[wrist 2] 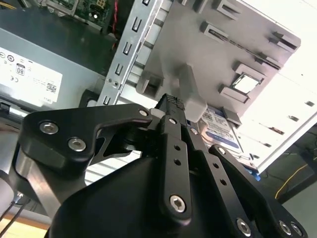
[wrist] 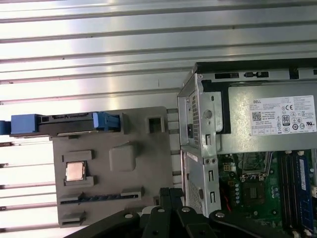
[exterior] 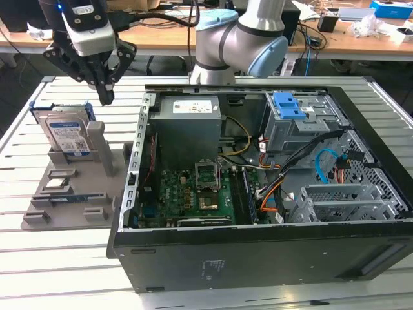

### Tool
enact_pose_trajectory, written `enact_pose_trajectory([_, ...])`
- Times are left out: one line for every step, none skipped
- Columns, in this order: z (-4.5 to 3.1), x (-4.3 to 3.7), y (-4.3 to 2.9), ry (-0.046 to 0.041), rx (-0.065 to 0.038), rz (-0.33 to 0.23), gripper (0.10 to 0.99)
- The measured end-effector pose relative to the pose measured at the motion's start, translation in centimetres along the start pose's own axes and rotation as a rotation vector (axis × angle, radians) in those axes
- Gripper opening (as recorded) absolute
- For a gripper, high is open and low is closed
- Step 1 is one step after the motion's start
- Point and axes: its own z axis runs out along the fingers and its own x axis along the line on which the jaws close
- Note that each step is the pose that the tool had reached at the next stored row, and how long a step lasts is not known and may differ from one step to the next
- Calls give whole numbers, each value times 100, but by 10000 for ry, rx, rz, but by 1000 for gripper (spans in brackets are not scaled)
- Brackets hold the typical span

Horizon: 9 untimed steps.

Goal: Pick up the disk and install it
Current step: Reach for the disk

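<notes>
Slatted metal surface (exterior: 58, 271). Open computer case (exterior: 258, 255), lying on its side on the surface. Grey holder tray (exterior: 39, 216), just beside the case, on the exterior view's left. Disk (exterior: 66, 134), blue-railed, standing on edge in the tray. Jaws: closed together, empty, hanging above the tray near the disk, not touching it.

arm (exterior: 242, 39): fat silver-grey tube segments, kinda glossy. pale blue caps (exterior: 268, 59) on joints, one at 4 o'clock of big joint in exterior view. black cable (exterior: 161, 14) strung off toward 9 o'clock. wrist block (exterior: 87, 29): white-grey box, tiny blue light (exterior: 60, 8) at its 11 o'clock. gripper (exterior: 104, 95): matte black, chunky angular links, silver hex screws (wrist 2: 77, 144) everywhere in second wrist view.
</notes>
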Motion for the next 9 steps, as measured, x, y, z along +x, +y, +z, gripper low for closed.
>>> enact_pose_trajectory([-1,35,-2,0,0,2,106])
enact_pose_trajectory([-1,61,-4,0,0,2,106])
enact_pose_trajectory([-2,96,-7,0,0,2,106])
enact_pose_trajectory([-3,129,-9,0,0,1,106])
enact_pose_trajectory([-4,165,-12,0,0,0,106])
enact_pose_trajectory([-5,192,-14,0,0,0,106])
enact_pose_trajectory([-6,242,-18,0,0,1,106])
enact_pose_trajectory([-7,267,-20,0,0,2,106])
enact_pose_trajectory([-8,290,-21,0,0,2,106])
